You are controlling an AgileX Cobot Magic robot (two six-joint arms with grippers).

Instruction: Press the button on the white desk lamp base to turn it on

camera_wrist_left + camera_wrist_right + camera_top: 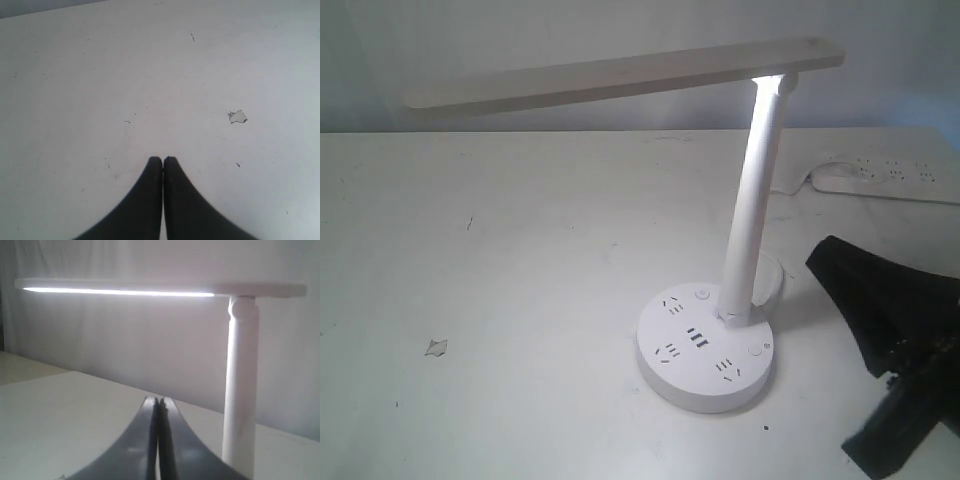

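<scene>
The white desk lamp (756,200) stands right of centre on the table, its flat bar head (620,75) reaching left. In the right wrist view the underside of the bar head (120,291) glows as a bright strip beside the pole (241,380). The round lamp base (705,352) shows socket holes, USB slots and two small buttons, one at the back (702,295) and one at the right (757,350). My right gripper (823,257) is shut with nothing in it, raised to the right of the base and apart from it. My left gripper (163,159) is shut over bare table.
A long white power strip (885,178) lies at the back right with its cable running behind the pole. A small chip in the table surface (437,347) marks the left side and shows again as the chip (237,116) near my left gripper.
</scene>
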